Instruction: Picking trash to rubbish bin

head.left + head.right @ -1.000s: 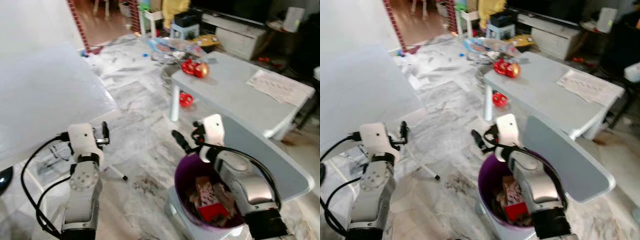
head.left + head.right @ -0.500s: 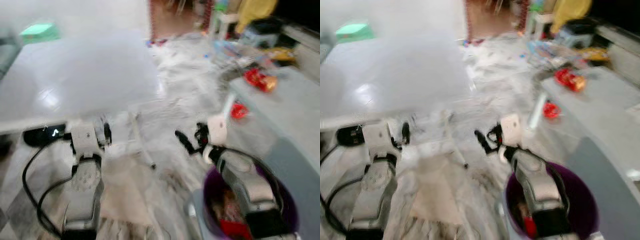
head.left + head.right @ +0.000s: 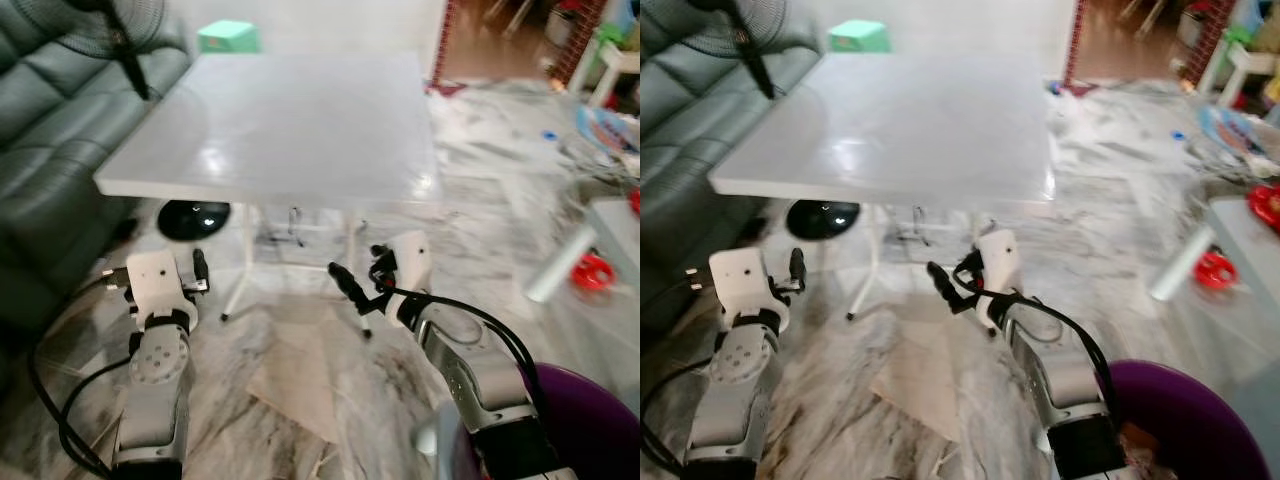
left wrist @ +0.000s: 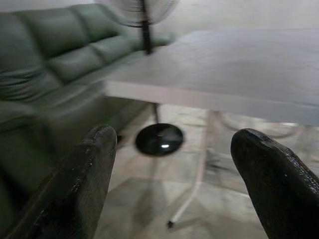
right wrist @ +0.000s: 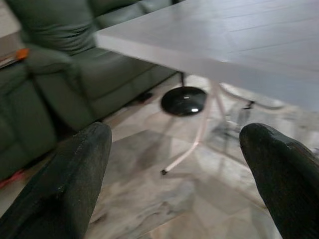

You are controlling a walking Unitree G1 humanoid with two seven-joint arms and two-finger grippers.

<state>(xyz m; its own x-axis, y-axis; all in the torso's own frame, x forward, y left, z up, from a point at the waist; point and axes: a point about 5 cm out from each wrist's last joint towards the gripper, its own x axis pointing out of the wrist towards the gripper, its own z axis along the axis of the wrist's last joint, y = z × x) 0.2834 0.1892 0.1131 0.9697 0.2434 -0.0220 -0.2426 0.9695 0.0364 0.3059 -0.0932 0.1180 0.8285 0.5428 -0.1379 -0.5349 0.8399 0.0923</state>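
- Both grippers, left [image 4: 169,184] and right [image 5: 174,179], spread, holding nothing.
- Beige floor tile: part of the floor, no edge to pinch.
- Purple bin [image 3: 1180,420] near right.

one white table [image 3: 290,120], one green sofa [image 3: 50,150], one purple bin [image 3: 590,425], two pincers, one fan base [image 3: 192,218].

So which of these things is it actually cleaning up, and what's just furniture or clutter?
For the job:
- purple bin, beside its right arm
- left gripper and right gripper, both open and empty

Just there:
- white table
- green sofa
- fan base
- red toy
- beige floor tile
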